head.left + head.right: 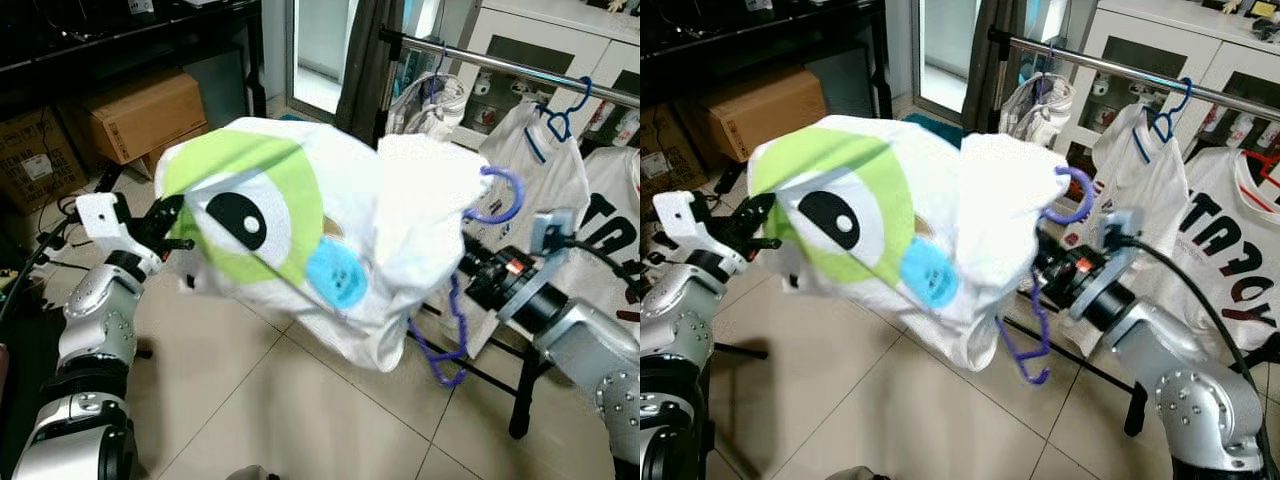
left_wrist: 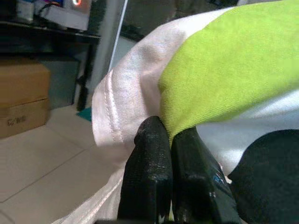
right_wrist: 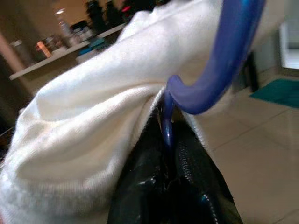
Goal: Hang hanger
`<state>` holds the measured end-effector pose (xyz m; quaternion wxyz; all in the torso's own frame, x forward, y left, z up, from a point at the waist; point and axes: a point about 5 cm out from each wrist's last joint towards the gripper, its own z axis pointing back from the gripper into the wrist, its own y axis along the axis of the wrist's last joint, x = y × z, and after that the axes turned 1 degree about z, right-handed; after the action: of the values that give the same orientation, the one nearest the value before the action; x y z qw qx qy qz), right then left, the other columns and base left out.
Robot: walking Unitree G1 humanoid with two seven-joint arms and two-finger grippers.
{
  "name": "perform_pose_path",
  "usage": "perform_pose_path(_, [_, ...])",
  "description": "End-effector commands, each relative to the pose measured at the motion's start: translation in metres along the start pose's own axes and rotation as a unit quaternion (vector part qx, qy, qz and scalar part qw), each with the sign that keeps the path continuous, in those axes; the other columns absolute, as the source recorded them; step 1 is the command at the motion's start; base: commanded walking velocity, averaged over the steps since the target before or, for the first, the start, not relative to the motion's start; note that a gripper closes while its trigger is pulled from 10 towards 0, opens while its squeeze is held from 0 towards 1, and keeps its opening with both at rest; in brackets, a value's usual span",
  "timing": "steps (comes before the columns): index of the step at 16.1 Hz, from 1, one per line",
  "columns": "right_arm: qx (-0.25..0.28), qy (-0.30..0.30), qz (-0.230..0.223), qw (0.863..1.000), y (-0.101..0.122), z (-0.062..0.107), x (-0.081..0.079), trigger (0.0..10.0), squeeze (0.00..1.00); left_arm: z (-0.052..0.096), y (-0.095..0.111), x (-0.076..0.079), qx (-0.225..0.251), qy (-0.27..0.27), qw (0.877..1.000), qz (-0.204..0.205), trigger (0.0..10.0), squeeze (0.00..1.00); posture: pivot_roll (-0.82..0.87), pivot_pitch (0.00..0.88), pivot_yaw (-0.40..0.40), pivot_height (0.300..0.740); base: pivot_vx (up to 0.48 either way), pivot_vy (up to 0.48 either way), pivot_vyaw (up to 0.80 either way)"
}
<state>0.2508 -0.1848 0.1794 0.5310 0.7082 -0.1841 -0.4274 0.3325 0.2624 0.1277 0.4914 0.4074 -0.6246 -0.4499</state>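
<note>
Both claws are busy with one white shirt. Right gripper [image 3: 170, 154] is squeezed tight on the neck of the purple hanger [image 1: 500, 195], and its two black fingers pinch the thin stem just under the hook. Left gripper [image 2: 170, 154] is clamped on the white shirt [image 1: 330, 240], right at the edge of the big green patch, with both fingers pressed together on the cloth.

The shirt sits in the middle of the left eye view, held up in the air between the two arms. It has a green shape with a black and white eye, and a blue button-like patch lower down. The hanger's hook pokes out at the middle right of the frame, and a purple loop hangs below the cloth.

The silver clothes rail [image 1: 520, 68] runs across the upper right of the frame. A blue hanger [image 1: 565, 115] with another white shirt already hangs there.

So the shirt is only partly on its hanger and lifted up. The hook is below the rail and not on it yet. That part looks left to do: raise the hook and set it over the rail, then let go.
</note>
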Motion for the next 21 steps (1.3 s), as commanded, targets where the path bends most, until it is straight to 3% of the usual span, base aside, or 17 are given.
perform_pose_path(1, [0.03,-0.019,0.017,0.999,0.013,0.001,0.004,10.0,0.0,0.004,-0.001,-0.006,0.004,0.026,1.0,0.003,0.0,0.0,-0.16,0.0,-0.003,0.74,0.0,0.0,0.0])
perform_pose_path(8, [0.076,-0.077,0.001,0.994,0.024,0.004,0.018,10.0,0.0,0.008,-0.01,-0.014,-0.012,0.082,0.997,0.005,0.0,0.0,-0.16,0.0,0.001,0.74,0.0,0.0,0.0])
perform_pose_path(21, [0.152,-0.126,-0.031,0.98,0.042,0.01,0.031,10.0,0.0,0.013,-0.029,-0.007,-0.052,0.079,0.996,0.006,0.0,0.0,-0.16,0.0,0.003,0.74,0.0,0.0,0.0])
